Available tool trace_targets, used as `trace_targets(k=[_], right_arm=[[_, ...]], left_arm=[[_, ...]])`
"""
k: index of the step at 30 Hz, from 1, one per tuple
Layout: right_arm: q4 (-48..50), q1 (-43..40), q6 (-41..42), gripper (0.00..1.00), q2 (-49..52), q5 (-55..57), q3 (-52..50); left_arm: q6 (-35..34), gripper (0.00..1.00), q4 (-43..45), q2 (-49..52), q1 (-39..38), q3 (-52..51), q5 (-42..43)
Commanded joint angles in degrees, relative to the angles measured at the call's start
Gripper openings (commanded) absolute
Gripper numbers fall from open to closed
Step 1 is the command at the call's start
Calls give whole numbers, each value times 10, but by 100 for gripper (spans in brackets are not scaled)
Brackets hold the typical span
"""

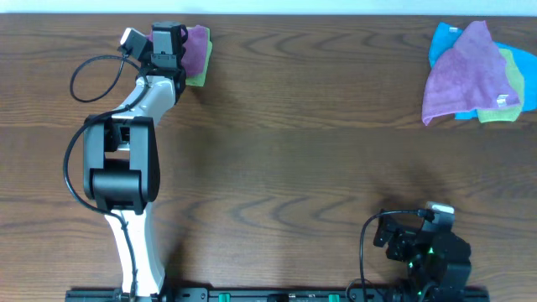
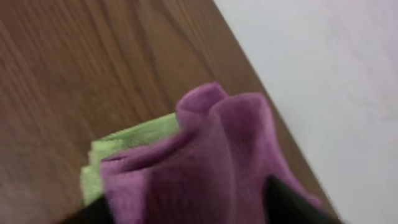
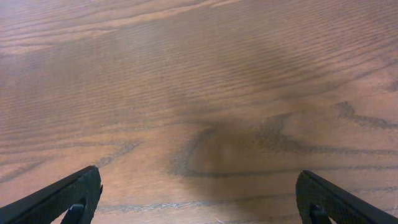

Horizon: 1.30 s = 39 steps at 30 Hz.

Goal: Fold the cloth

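Pinkish-purple microfiber cloth: bunched atop lime-green towel near far-left edge of brown wooden table | my left gripper: over it, cannot tell whether pinching | my right gripper: jaws spread, empty | risk: green towel could drag along, or cloth slide off edge

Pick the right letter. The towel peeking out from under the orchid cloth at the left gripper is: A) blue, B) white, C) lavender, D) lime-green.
D: in the left wrist view, a lime-green towel shows from beneath the orchid cloth, and the overhead view shows the same green edge under it.
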Motion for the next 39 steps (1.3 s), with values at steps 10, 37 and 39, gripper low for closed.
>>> trace_targets(k=[10,37,39], right_arm=[[0,-3,5,99,-5,6,-3],[0,-3,5,99,-5,6,-3],[0,-3,5,99,-5,6,-3]], left_arm=[[-8,95,2,9,-1,-11,-12],[-65,95,-166,-149,-65,-11,-92],[-24,95,-109,-141,-65,-11,-62]])
